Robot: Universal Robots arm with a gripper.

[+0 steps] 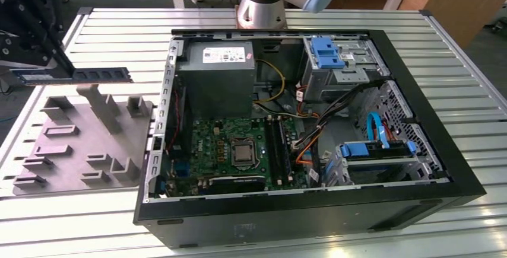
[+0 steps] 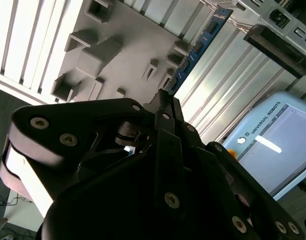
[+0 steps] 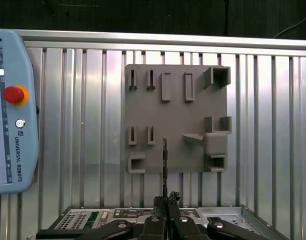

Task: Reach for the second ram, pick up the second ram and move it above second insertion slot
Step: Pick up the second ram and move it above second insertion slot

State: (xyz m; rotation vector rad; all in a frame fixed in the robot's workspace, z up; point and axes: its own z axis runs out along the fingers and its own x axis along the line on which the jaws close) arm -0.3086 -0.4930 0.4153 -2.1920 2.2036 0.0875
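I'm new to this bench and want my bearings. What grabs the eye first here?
The gripper holds the second ram in the air above the grey fixture tray, at the exterior view's left. Beside the tray lies the opened computer case, motherboard exposed.

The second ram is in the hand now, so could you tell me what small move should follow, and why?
Probably carry it toward the exterior view's right: the hand holds the second ram above the grey fixture plate, left of the open computer case.

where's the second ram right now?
The second ram is in the gripper, held in the air above the grey holder tray on the exterior view's left, beside the open computer case rather than over the motherboard.
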